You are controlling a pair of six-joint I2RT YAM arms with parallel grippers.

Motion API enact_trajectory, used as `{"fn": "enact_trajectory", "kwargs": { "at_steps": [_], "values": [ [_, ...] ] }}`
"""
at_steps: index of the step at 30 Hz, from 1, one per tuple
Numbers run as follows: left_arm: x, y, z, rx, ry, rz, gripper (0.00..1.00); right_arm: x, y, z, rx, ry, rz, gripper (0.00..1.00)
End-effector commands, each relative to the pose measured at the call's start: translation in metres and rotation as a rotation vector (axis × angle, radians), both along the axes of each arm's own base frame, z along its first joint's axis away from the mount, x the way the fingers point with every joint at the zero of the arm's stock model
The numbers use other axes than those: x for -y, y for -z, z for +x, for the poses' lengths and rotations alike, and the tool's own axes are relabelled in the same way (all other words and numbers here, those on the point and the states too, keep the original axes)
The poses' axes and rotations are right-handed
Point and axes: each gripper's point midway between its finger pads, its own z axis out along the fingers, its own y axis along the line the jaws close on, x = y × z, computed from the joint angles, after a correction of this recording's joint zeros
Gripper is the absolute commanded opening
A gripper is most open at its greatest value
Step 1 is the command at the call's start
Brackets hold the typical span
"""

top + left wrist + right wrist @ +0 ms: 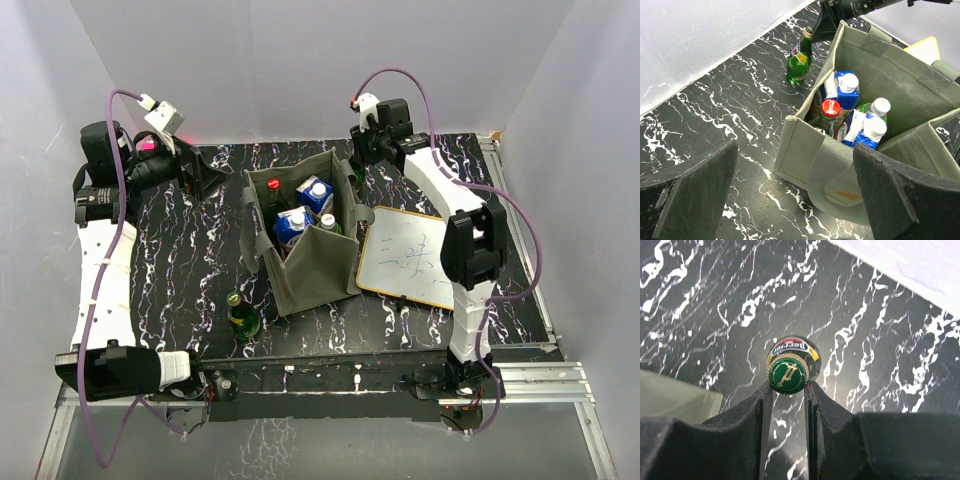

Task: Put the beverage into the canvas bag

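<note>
The beverage, a green glass bottle (788,374) with a green and gold cap, stands upright on the black marbled table just behind the canvas bag's far right corner. My right gripper (788,387) is shut on its neck, a fingertip touching each side below the cap. In the left wrist view the same bottle (799,60) stands under the right gripper (827,20). The olive-grey canvas bag (318,265) stands open mid-table. My left gripper (797,195) hangs open beside the bag's left end, holding nothing. From above, the right gripper (358,160) hides only the bottle's upper part.
Inside the bag (890,70) are blue and white cartons (840,90), a red-capped bottle (830,107) and a white-capped bottle (880,106). A second green bottle (243,318) stands front left of the bag. A framed whiteboard (415,255) lies to its right.
</note>
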Motion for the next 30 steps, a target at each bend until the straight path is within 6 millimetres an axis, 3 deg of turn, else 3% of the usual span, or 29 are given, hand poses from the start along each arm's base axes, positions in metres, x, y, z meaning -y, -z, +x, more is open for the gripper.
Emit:
{"fn": "enact_trajectory", "kwargs": {
  "at_steps": [1, 9, 18, 20, 25, 30],
  "values": [
    [0.005, -0.007, -0.007, 0.004, 0.035, -0.030, 0.97, 0.005, -0.065, -0.022, 0.131, -0.025, 0.011, 0.08],
    [0.006, -0.005, -0.009, 0.000, 0.041, -0.036, 0.97, 0.013, -0.075, -0.047, 0.123, -0.023, 0.006, 0.08],
    [0.007, -0.005, -0.012, 0.000, 0.049, -0.038, 0.97, 0.023, -0.063, -0.068, 0.092, -0.018, -0.023, 0.08],
    [0.007, -0.004, -0.012, -0.002, 0.050, -0.039, 0.97, 0.023, -0.058, -0.067, 0.085, -0.025, -0.030, 0.16],
    [0.007, 0.000, -0.011, -0.004, 0.048, -0.035, 0.97, 0.015, -0.053, -0.055, 0.078, -0.046, -0.030, 0.51],
    [0.005, 0.003, -0.008, -0.004, 0.041, -0.027, 0.97, 0.010, -0.046, -0.038, 0.077, -0.047, -0.031, 0.69]
  ]
}}
